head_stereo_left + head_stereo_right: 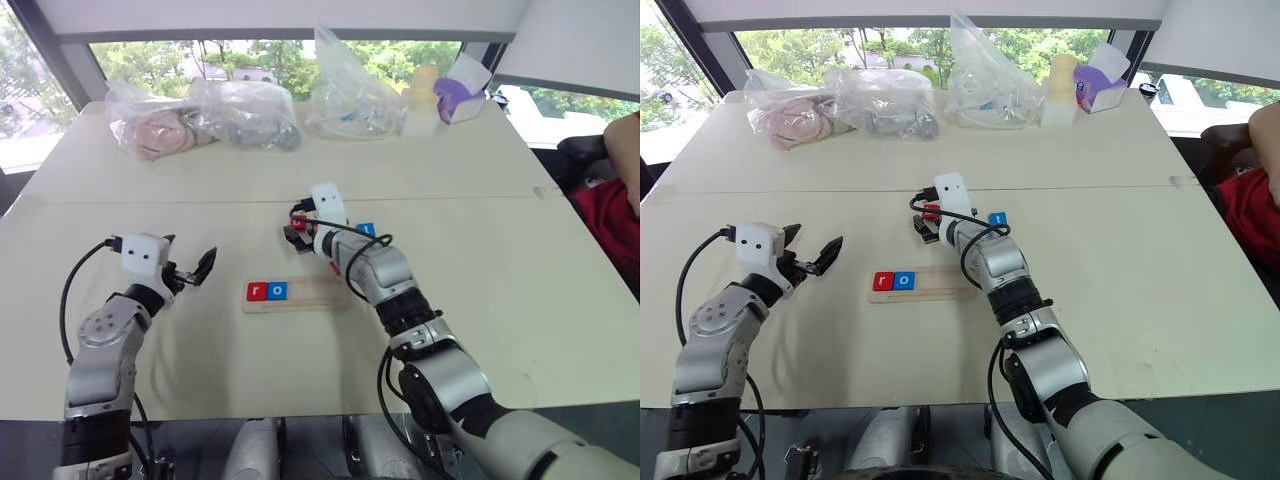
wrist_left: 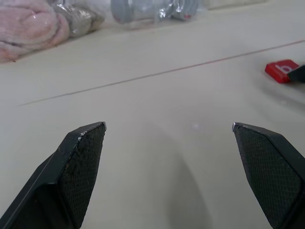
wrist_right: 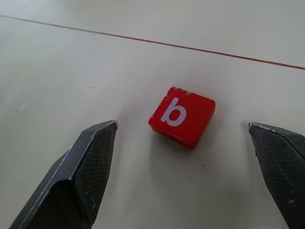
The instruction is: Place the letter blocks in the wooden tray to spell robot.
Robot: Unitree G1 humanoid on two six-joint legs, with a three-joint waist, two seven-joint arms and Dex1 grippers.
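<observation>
The tray [image 1: 300,294] on the desk [image 1: 500,300] holds r and o. Beyond it, the right gripper [image 3: 183,131] hangs wide over the red b block [image 3: 182,116]: light, stiff, likely slick, best pinched across opposite edges. The left gripper [image 1: 190,268] hangs wide, empty.

Left claw [image 1: 190,270] spread wide, right claw [image 3: 183,143] spread wide, angled downward

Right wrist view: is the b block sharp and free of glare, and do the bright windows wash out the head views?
Right wrist view: the red b block is crisp with no glare and a soft shadow beside it. Left eye view: the windows are bright at the top, yet the wooden tray and its r and o tiles stay legible.
</observation>
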